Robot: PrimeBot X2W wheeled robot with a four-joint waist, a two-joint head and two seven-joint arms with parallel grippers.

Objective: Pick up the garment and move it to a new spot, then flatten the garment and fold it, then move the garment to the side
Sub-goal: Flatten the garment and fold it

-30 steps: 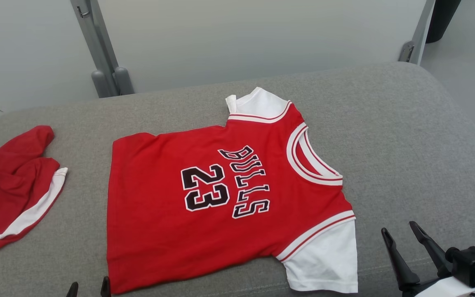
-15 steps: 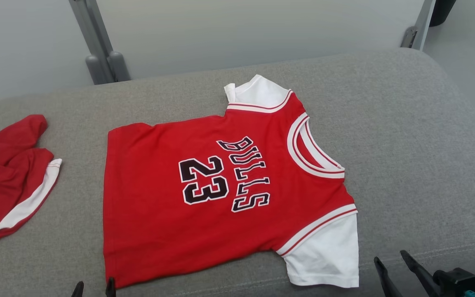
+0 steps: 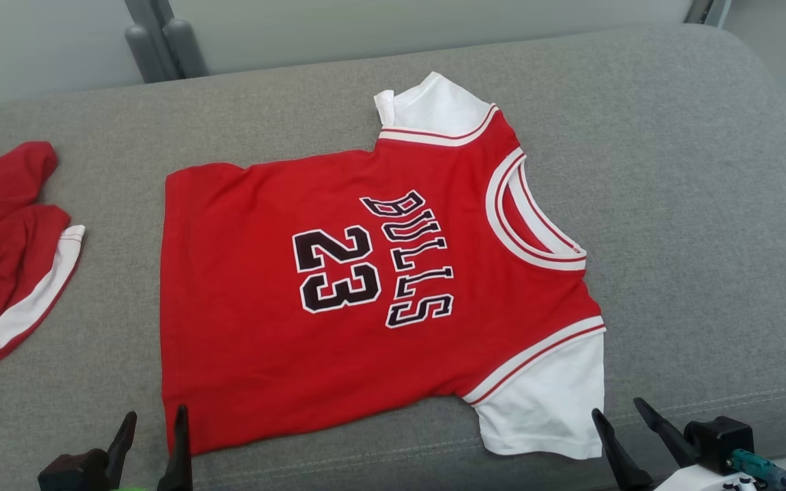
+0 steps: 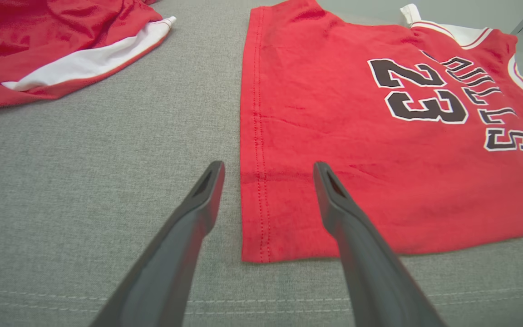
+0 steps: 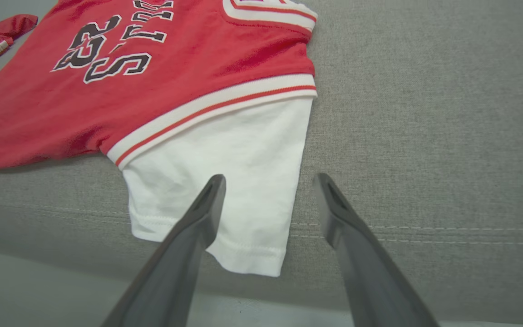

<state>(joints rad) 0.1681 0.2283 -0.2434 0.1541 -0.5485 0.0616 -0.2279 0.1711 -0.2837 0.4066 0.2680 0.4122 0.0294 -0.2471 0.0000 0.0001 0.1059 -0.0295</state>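
Your head camera has tipped down, so the whole scene has slid up the picture and both grippers show more fully. The red "BULLS 23" jersey with white sleeves (image 3: 263, 327) lies flat on the grey upholstered cushion (image 3: 693, 204), its long axis running left to right, hem leftward. Your left gripper (image 3: 156, 411), spread and empty, lines up on the near hem corner. Your right gripper (image 3: 615, 406), equally released, lines up on the near white sleeve (image 3: 543, 409).

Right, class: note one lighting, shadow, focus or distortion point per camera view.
Head view: soft even light, no glare, red short-sleeved jersey sharp on the grey fabric cushion. Left wrist view: wide-angle stretch, the left gripper looms large. Right wrist view: thin shadow under the jersey's near edge; right gripper slightly soft.
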